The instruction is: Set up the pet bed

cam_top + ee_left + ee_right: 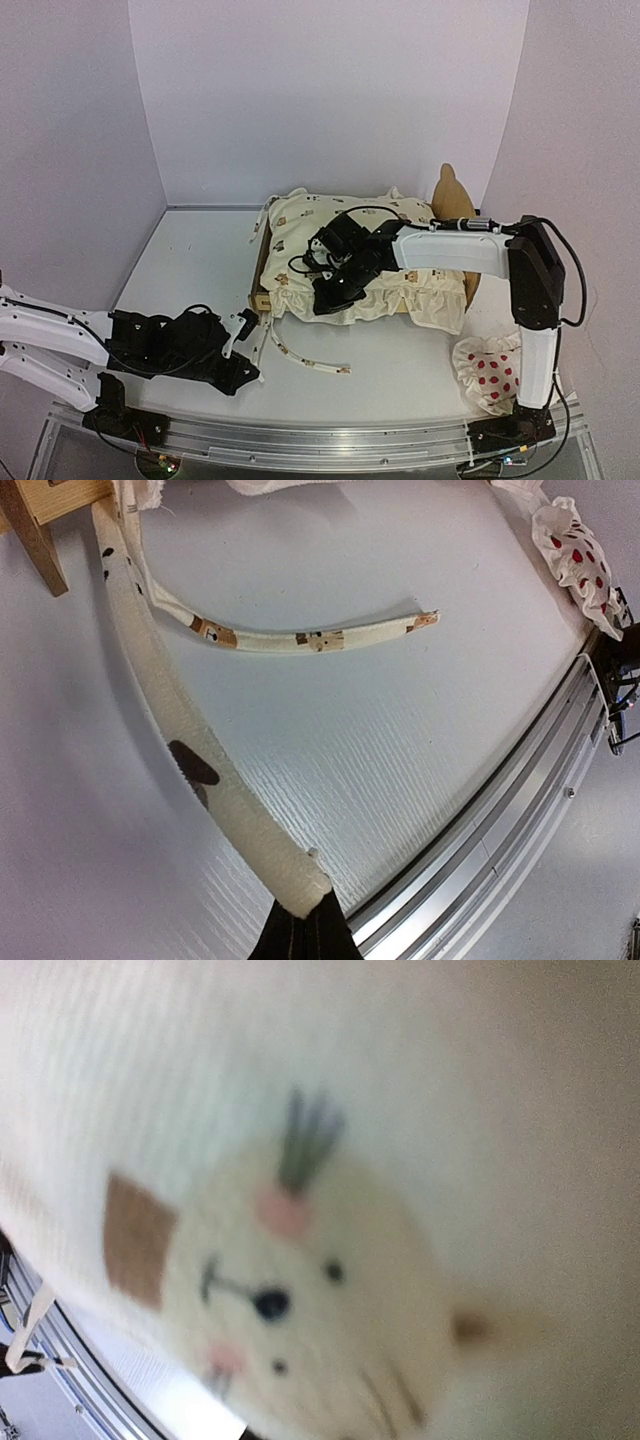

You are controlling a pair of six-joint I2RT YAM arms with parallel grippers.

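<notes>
The pet bed (262, 297) stands mid-table (190, 260), its scalloped headboard (448, 188) at the right end. Only that headboard and the wooden left rail down to its near corner show. The rest of the frame is filled and draped by one cream ruffled cover (300, 225) printed with small animals, its frill spilling over the near rail.

One white pillow with red dots (490, 372) lies crumpled on the table near the right arm's base, outside the bed and close to its near-right corner.

Two tie straps trail from the cover at the bed's near-left corner. One (310, 638) lies loose in a curve on the table. The other (190, 770) runs to the left gripper (240, 330), whose fingers (300, 940) are pressed together, pinching its end.

The right gripper (328, 290) sits down on top of the cover. Its wrist camera sees only a blurred cat-face print, so whether its claw is spread or closed cannot be told.
</notes>
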